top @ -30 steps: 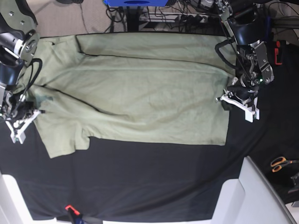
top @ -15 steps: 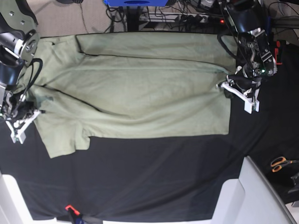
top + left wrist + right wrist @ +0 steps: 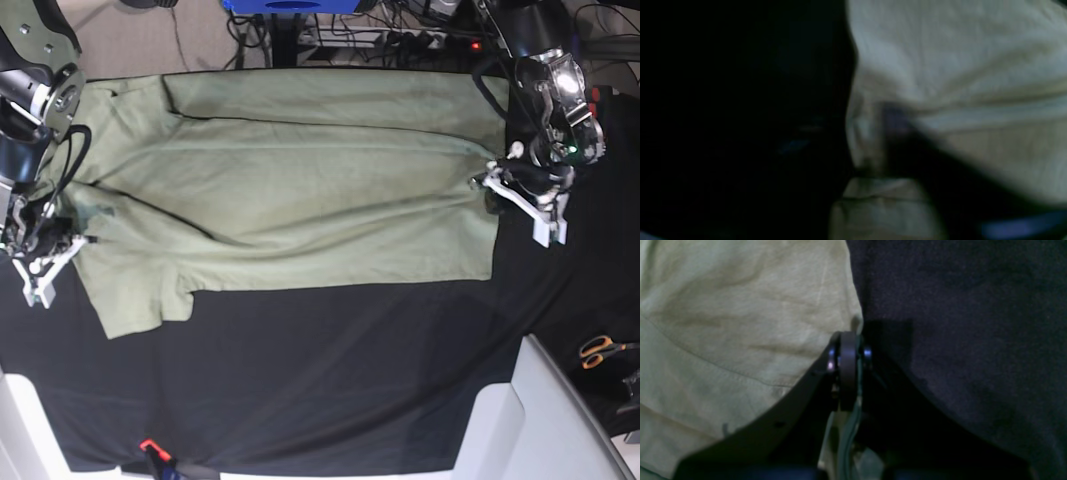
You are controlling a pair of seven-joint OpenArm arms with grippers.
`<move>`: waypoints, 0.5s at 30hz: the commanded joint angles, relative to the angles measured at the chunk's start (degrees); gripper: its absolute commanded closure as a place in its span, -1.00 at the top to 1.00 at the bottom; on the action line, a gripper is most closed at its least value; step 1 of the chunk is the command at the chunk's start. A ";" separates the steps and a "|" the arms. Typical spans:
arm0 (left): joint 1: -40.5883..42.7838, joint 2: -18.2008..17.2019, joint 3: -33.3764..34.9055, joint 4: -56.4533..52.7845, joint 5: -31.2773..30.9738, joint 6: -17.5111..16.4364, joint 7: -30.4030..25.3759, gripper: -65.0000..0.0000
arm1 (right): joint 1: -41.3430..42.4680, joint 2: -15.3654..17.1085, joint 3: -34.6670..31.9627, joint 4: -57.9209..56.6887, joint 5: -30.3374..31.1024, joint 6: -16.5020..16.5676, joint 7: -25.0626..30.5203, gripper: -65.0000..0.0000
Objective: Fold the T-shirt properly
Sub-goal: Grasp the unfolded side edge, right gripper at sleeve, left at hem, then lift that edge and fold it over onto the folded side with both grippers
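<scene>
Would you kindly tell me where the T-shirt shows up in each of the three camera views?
Base: the T-shirt spreads across the upper middle, between both arms.
Left wrist: it fills the right half.
Right wrist: it fills the left half.
Shared landmark: the black cloth bordering the shirt's edge in every view.

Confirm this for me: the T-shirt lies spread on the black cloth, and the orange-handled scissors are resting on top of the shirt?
Not quite. The scissors lie off the T-shirt, at the right edge of the base view, beside the black cloth. The shirt is spread on the cloth.
</scene>
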 commanded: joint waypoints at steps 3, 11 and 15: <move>-0.60 -0.66 -0.08 3.23 -0.79 -0.22 -0.96 0.92 | 1.23 0.63 0.08 0.66 0.37 0.28 0.45 -1.00; -8.87 -2.24 -0.17 -4.68 -0.52 -0.22 -1.04 1.00 | 1.23 0.72 0.08 0.66 0.19 0.28 0.45 -1.00; -14.32 -3.12 -0.17 -14.70 -0.35 -0.22 -1.31 1.00 | 1.23 0.90 0.08 0.74 0.19 0.28 0.45 -1.00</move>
